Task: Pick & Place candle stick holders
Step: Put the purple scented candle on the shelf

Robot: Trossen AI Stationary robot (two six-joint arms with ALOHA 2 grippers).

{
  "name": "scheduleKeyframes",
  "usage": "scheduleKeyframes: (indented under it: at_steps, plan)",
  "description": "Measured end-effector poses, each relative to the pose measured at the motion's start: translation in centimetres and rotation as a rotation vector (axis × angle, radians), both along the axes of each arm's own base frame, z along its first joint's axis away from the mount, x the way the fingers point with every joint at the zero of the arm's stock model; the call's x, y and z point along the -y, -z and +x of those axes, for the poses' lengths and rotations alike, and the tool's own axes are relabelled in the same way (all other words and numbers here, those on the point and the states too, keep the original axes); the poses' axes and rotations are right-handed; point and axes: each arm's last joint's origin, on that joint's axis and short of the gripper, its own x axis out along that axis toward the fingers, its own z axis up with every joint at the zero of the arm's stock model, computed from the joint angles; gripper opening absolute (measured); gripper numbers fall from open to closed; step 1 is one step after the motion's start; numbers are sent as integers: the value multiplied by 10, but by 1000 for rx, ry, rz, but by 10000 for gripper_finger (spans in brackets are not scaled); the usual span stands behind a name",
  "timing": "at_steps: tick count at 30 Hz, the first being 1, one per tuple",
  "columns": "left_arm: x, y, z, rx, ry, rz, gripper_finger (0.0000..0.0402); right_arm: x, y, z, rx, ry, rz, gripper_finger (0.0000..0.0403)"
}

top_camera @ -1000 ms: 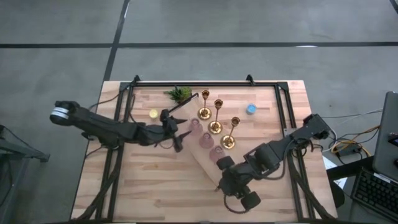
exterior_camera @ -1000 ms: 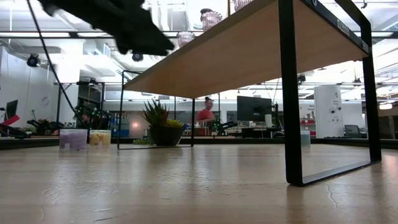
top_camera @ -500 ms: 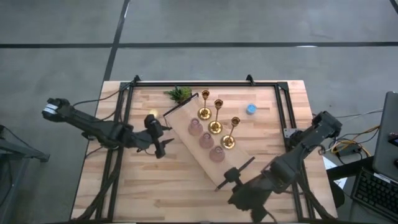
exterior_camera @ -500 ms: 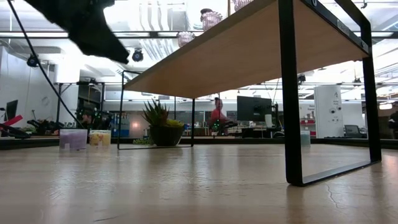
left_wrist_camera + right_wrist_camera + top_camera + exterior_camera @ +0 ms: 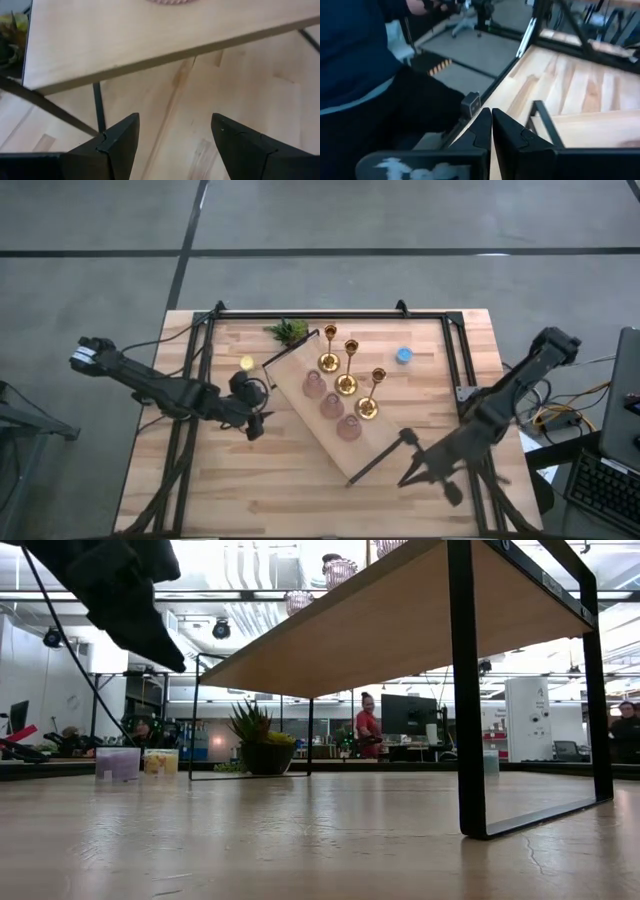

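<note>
On the raised wooden shelf [image 5: 300, 365] we see every candle stick holder, both grippers empty

From above, we find three gold candlesticks [image 5: 346, 370] and three pink glass cups [image 5: 331, 405] in two rows on the shelf; our left gripper [image 5: 252, 423] hovers just beside its left edge, our right gripper [image 5: 405, 470] near its front corner. At table height, the shelf's black leg [image 5: 466, 690] stands close, a person [image 5: 368, 730] far behind. Left wrist: fingers [image 5: 117, 145] spread apart below the shelf edge. Right wrist: fingers [image 5: 485, 125] pressed together
</note>
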Motion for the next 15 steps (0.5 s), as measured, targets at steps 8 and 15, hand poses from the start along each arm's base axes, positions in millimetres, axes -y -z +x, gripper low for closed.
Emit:
scheduleKeyframes:
  at_steps: [8, 15]
  plan:
    - [-1, 2, -2, -21, -27, -20, 250, 48, 19, -42, 91, 30, 37, 8]
    - [-1, 3, -3, -27, -57, -43, 250, 83, 29, -76, 203, 53, 71, 8]
